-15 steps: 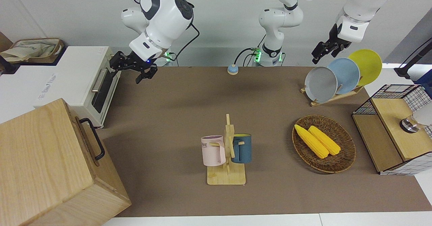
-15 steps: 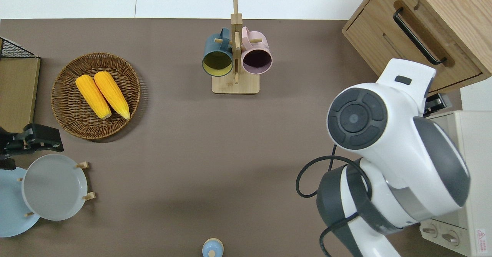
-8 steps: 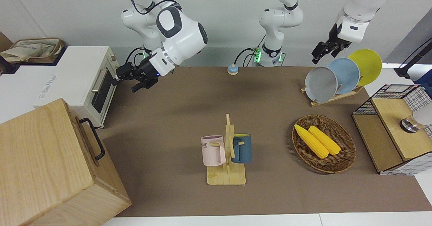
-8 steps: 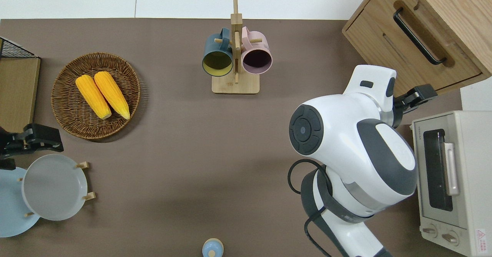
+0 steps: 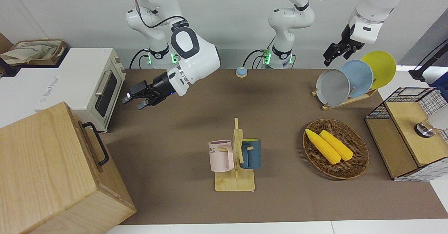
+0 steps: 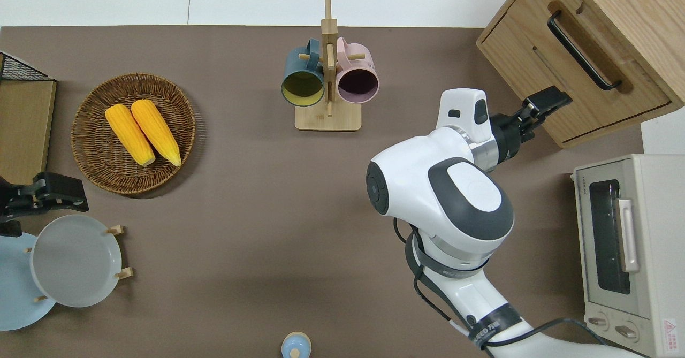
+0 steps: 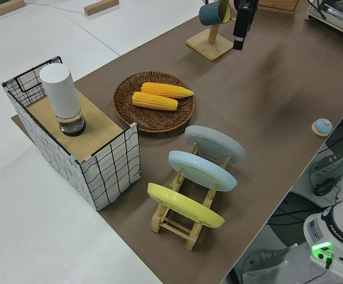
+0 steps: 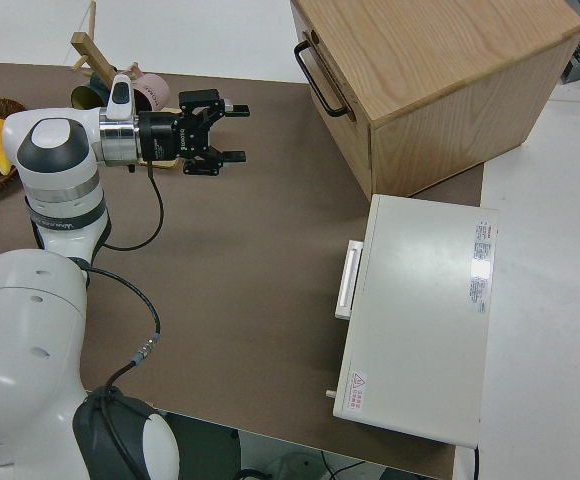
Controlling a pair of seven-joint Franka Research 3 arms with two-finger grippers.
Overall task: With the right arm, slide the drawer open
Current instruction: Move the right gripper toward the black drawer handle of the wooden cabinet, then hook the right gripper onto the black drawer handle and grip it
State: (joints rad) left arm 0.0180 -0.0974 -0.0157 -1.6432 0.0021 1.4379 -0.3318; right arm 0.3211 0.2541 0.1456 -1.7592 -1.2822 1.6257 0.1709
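Observation:
The drawer (image 6: 540, 42) is shut in the pale wood cabinet (image 5: 42, 164) at the right arm's end of the table. Its black bar handle (image 6: 581, 51) also shows in the front view (image 5: 96, 143) and the right side view (image 8: 318, 75). My right gripper (image 6: 548, 101) is open and empty, and points at the cabinet's front, low and short of the handle. It also shows in the front view (image 5: 134, 100) and the right side view (image 8: 232, 130). My left arm is parked, its gripper (image 5: 334, 54) up in the air.
A white toaster oven (image 6: 626, 251) stands beside the cabinet, nearer to the robots. A mug rack (image 6: 327, 117) stands mid-table. A basket of corn (image 6: 134, 133), a plate rack (image 5: 350, 80) and a wire-mesh box (image 5: 406, 136) are toward the left arm's end.
My right arm has swung away from the toaster oven toward the cabinet, and its gripper now points at the cabinet's front. The left arm has not moved.

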